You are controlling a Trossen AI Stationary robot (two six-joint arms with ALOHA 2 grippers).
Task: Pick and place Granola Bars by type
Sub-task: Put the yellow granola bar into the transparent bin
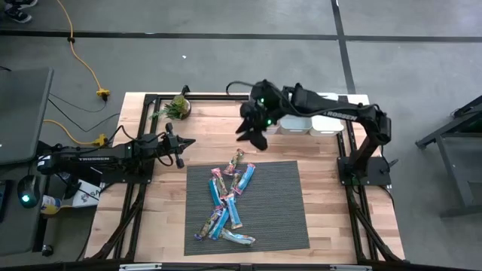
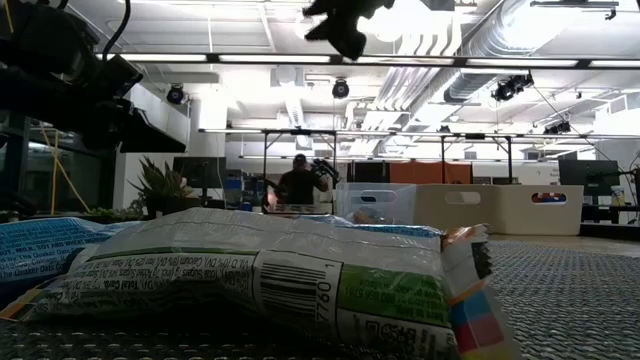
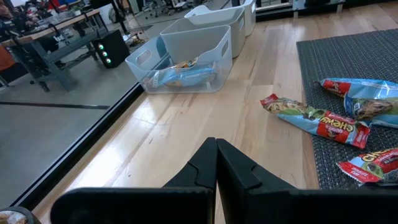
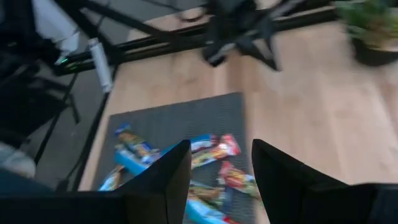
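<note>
Right gripper (image 1: 254,134) hangs in the air over bare wood just past the far edge of the dark mat (image 1: 294,226), jaws spread apart with nothing between them. The granola bars (image 1: 228,197) lie heaped on the mat's left half, overlapping so the lower ones are partly hidden; its right half lies open. In the low view a wrapper fills the foreground. One clear bin and opaque whitish bins (image 1: 309,124) sit by the far edge. Left gripper (image 1: 181,147) waits closed at left, near the plant (image 1: 178,107).
</note>
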